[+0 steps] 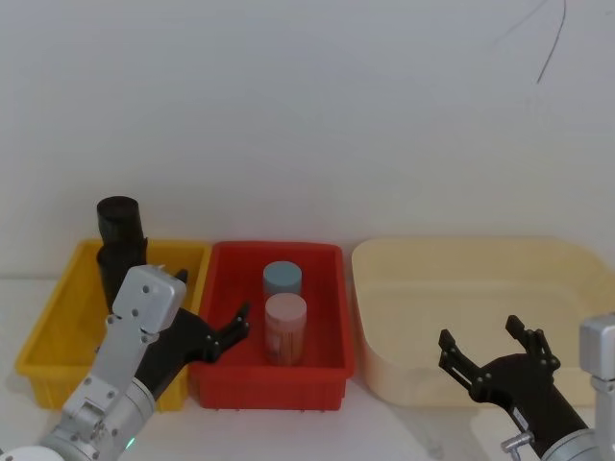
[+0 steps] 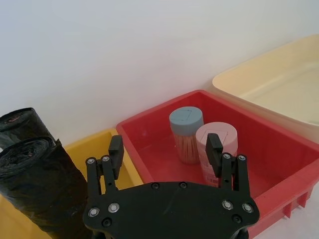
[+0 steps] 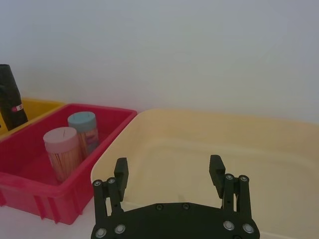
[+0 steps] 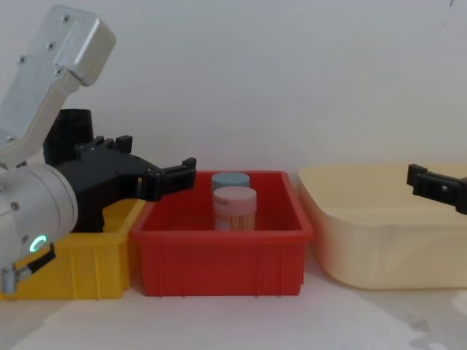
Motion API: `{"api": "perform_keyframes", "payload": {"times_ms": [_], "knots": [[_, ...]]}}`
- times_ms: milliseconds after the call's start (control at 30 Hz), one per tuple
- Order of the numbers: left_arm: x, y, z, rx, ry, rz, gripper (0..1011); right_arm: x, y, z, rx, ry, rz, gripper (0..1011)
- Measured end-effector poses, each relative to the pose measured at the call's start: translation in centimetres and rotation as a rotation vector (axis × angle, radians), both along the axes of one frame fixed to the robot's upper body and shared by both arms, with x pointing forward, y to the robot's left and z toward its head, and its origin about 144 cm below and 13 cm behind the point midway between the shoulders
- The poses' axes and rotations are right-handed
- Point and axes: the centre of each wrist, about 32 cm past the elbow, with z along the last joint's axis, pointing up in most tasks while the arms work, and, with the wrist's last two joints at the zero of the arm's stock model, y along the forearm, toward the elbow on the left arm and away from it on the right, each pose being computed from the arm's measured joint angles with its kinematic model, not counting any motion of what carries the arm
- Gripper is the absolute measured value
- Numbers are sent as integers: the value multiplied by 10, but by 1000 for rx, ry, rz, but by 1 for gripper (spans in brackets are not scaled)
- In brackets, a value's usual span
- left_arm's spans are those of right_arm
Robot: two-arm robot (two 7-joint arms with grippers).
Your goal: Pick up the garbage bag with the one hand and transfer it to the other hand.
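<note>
The garbage bag (image 1: 118, 223) is a black roll standing upright in the far-left corner of the yellow bin (image 1: 46, 331), with a second black roll (image 2: 42, 191) right up against it. Nothing has a grip on either one.

The left gripper (image 2: 165, 148), the one on the arm with the green light (image 4: 36, 243), hangs over the spot where the yellow bin's right wall meets the red bin (image 1: 279, 249). Its jaws are spread wide with nothing between them. It's near the rolls, though not touching.

The red bin sits in the middle of the tabletop row and has two jars standing in it, touching each other: a blue-lidded jar (image 1: 282, 279) toward the far wall and a pink-lidded jar (image 1: 285, 327) in front of it.

The right gripper (image 1: 480, 334) hovers at the near edge of the cream tub (image 1: 452, 248) on the right side, jaws also apart and holding nothing.
</note>
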Motion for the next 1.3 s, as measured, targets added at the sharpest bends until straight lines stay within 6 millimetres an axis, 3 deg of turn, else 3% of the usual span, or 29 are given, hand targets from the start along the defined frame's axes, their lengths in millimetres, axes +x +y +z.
{"api": "perform_keyframes", "payload": {"times_ms": [367, 633, 967, 1100, 1300], "knots": [[0, -1, 1, -1, -2, -1, 1002, 0, 0, 0, 0, 0, 0, 1002], [7, -10, 14, 1, -20, -27, 1002, 5, -5, 8, 19, -10, 26, 1002], [13, -20, 62, -3, -63, -42, 1002, 26, -7, 34, 65, -40, 123, 1001], [8, -13, 86, -8, -71, -18, 1002, 38, 0, 47, 82, -49, 180, 1002], [-3, 8, 104, -11, -53, 42, 1001, 57, 18, 61, 93, -51, 268, 1002]]}}
